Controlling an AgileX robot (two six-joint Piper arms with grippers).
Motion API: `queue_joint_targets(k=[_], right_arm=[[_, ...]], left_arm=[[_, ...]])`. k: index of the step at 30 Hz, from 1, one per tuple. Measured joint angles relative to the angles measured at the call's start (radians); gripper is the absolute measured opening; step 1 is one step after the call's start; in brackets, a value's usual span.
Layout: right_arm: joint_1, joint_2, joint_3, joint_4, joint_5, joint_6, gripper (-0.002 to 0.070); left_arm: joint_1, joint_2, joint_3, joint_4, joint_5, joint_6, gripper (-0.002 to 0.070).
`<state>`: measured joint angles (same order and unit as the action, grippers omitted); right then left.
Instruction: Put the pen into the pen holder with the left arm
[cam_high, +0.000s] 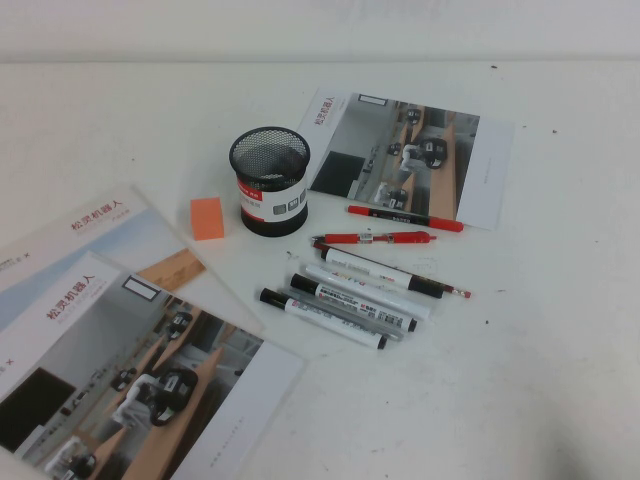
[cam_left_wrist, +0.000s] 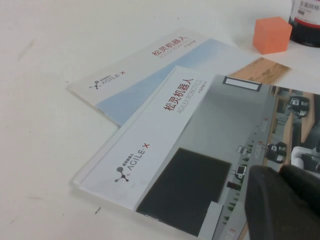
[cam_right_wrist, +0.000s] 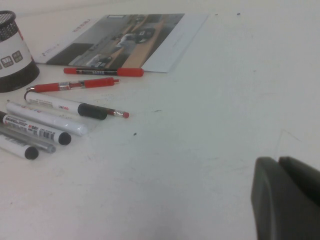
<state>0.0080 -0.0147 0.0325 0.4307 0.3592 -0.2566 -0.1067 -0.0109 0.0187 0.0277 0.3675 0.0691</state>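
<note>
The pen (cam_high: 356, 303), a white marker with small dark text and black ends, lies in a cluster of similar markers at the table's middle; it also shows in the right wrist view (cam_right_wrist: 35, 131). The pen holder (cam_high: 270, 181), a black mesh cup with a red-and-white band, stands upright and empty just behind and to the left of the cluster. Neither arm shows in the high view. My left gripper (cam_left_wrist: 280, 171) is shut and empty, hovering over a brochure well to the left of the holder (cam_left_wrist: 306, 25). My right gripper (cam_right_wrist: 277, 162) is shut and empty over bare table, right of the pens.
Two overlapping brochures (cam_high: 150, 380) lie at the front left, another (cam_high: 410, 155) behind the pens. An orange block (cam_high: 207, 217) sits left of the holder. Two red pens (cam_high: 405, 217) and a grey pen (cam_high: 345, 312) lie among the markers.
</note>
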Motion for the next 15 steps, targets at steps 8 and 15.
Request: queue_joint_targets(k=[8,15], right_arm=[[0.000,0.000,0.000,0.000,0.000,0.000,-0.0020],[0.000,0.000,0.000,0.000,0.000,0.000,-0.0020]], left_arm=[[0.000,0.000,0.004,-0.060,-0.029,-0.007,0.0001],[0.000,0.000,0.006,-0.258,-0.073,-0.048,0.0001]])
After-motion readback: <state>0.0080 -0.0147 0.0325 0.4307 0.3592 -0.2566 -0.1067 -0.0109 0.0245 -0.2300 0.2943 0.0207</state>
